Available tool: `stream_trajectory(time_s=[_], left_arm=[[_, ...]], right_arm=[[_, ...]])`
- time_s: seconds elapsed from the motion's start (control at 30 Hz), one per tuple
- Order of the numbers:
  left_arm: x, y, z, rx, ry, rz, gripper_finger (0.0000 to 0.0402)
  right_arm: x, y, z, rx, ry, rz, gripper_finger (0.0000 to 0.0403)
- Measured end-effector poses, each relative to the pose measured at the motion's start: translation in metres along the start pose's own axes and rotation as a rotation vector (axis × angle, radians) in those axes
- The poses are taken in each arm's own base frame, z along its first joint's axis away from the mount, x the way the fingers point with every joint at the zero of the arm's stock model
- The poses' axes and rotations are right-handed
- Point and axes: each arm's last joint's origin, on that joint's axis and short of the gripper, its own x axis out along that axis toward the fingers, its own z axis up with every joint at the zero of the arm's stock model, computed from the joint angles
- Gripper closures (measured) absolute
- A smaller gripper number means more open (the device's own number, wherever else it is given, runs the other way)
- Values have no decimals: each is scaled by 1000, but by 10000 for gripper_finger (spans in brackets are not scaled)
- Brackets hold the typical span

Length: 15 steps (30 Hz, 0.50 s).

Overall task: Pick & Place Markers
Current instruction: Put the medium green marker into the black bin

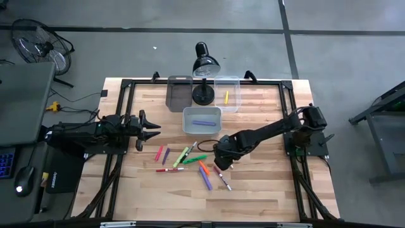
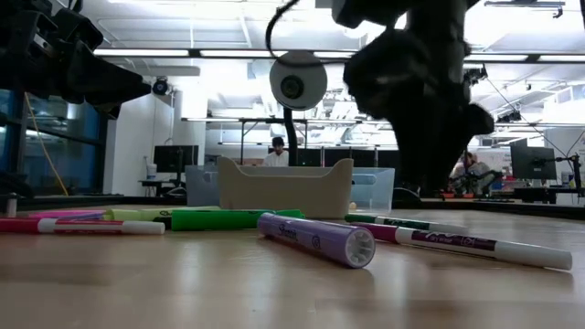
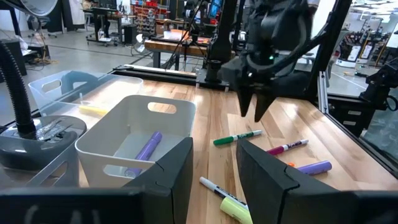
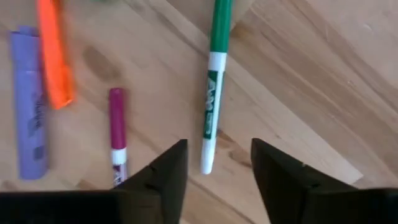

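Several markers lie flat on the wooden table (image 1: pixel 253 196): pink (image 1: pixel 159 152), yellow-green (image 1: pixel 181 156), green (image 1: pixel 193 159), red (image 1: pixel 169 169), orange (image 1: pixel 203 168) and purple (image 1: pixel 205 180). My right gripper (image 4: pixel 214 168) hangs open just above the table and points down. Its fingers stand on either side of the white end of a green-and-white marker (image 4: pixel 211 112) without touching it. The left wrist view shows this gripper (image 3: pixel 252 112) above that marker (image 3: pixel 237 137). My left gripper (image 1: pixel 149 130) waits open at the table's left, held level.
A white bin (image 1: pixel 202 120) with a purple marker (image 3: pixel 148 147) inside stands just beyond the scattered markers. Behind it are a dark bin (image 1: pixel 179 93), a clear bin (image 1: pixel 226 93) with a yellow marker (image 1: pixel 226 97), and a black desk lamp (image 1: pixel 204 63). The table's near part is bare wood.
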Motion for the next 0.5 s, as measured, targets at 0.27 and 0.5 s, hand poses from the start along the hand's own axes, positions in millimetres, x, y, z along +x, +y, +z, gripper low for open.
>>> stream_trajectory(time_s=[0.27,0.5], left_arm=[[0,0,0,0,0,0,279],[0,0,0,0,0,0,279]], right_arm=[[29,5,16,-53,86,-14,205],[49,8,19,-24,103,-55,222]])
